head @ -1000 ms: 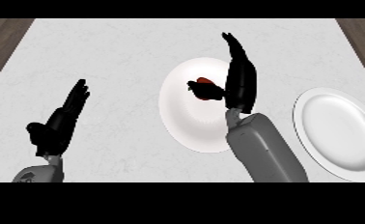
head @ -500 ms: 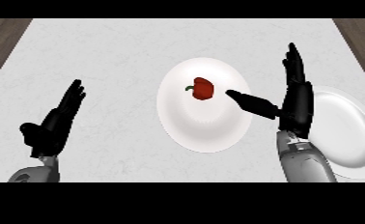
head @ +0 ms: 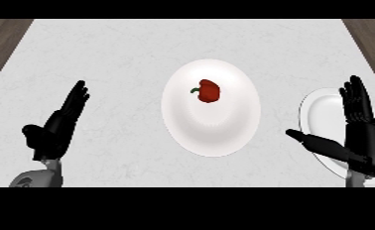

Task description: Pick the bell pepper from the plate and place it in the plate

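Pepper: a red bell pepper (head: 209,90) with a green stem is lying on the upper part of the middle plate (head: 211,135), stem pointing left, nothing touching it.
Middle plate: a white plate is sitting near the centre of the counter (head: 110,50).
Side plate: a second white plate (head: 319,107) is lying at the counter's right edge, partly covered by the right hand.
Right hand: the right hand (head: 356,125) is hovering over the side plate, fingers straight and pointing up, thumb sticking out to the left, holding nothing.
Left hand: the left hand (head: 57,127) is resting near the counter's lower left edge, fingers straight and together, empty.
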Available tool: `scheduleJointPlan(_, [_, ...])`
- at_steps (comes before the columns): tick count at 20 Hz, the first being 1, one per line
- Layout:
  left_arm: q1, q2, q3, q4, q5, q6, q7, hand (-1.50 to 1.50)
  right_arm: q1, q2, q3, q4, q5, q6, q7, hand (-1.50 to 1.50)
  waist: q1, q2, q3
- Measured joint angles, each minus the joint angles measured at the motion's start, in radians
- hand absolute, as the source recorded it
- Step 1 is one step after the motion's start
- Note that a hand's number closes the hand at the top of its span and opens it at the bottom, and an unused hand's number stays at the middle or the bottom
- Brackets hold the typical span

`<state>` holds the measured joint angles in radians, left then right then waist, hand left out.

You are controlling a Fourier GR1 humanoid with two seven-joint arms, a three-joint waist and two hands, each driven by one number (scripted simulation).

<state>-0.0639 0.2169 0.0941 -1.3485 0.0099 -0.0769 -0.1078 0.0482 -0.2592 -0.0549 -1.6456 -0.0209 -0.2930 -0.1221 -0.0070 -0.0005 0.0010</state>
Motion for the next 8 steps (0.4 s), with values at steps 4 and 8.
scheduleJointPlan(4, [0.008, -0.014, -0.006, -0.033, -0.009, 0.006, 0.025, 0.0, 0.018, -0.028, -0.056, 0.075, -0.028, 0.086, -0.094, -1.5, 0.004, 0.0, 0.0])
scheduleJointPlan(8, [0.006, -0.009, 0.009, 0.008, -0.014, -0.011, -0.018, 0.0, 0.033, -0.028, -0.093, 0.17, -0.026, 0.138, -0.204, -1.5, 0.005, 0.0, -0.001])
